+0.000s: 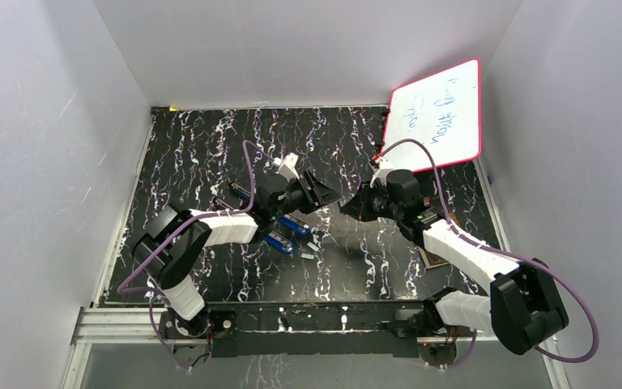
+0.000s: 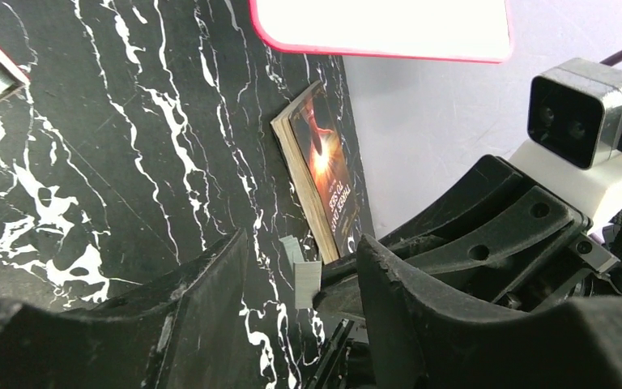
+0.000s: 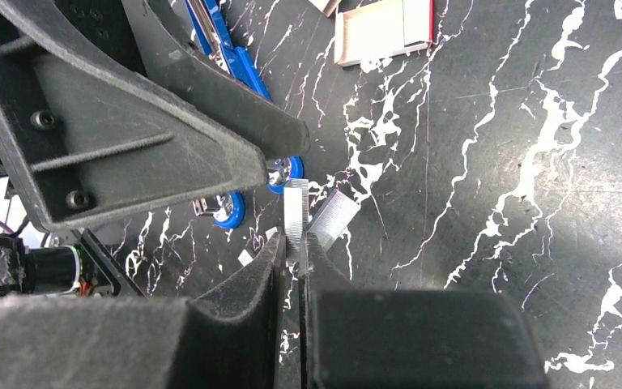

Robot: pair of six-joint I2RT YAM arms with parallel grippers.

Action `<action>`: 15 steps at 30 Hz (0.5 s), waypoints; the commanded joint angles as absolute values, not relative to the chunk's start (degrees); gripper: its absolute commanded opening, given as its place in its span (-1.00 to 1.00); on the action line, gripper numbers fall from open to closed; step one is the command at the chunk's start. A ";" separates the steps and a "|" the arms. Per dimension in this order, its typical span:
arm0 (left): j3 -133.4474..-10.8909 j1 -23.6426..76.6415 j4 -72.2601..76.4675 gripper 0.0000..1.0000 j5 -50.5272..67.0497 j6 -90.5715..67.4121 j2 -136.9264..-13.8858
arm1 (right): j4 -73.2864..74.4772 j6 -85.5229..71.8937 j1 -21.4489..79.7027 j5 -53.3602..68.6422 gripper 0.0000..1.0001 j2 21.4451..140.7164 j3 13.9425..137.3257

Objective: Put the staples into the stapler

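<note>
On the counter [image 1: 210, 138] lie blue staplers [image 1: 289, 232]. Above them the left end effector [image 2: 301, 247] is released, jaws apart with the staples [image 2: 304, 271] between them. The right end effector [image 3: 296, 243] grasps that strip, clenched on its end.

Left pincer [image 3: 285, 154] close to right pincer [image 3: 293, 243]

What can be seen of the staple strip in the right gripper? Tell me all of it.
The staple strip is a short, silvery-grey, finely ribbed metal bar. The right gripper pinches one end, so the rest juts straight out beyond the grip. The left gripper stands open around the free end without clearly touching it.
</note>
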State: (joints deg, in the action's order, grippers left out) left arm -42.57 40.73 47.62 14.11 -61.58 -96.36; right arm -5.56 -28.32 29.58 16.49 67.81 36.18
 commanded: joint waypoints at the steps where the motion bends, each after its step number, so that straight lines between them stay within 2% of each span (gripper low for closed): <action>1: -44.40 41.89 50.12 -0.02 15.43 -60.83 -97.03 | -8.83 -28.98 29.09 16.71 -0.86 66.59 37.66; 15: -45.15 42.71 50.14 -0.21 15.72 -61.17 -98.62 | -8.58 -28.92 29.04 16.92 -0.86 66.21 37.64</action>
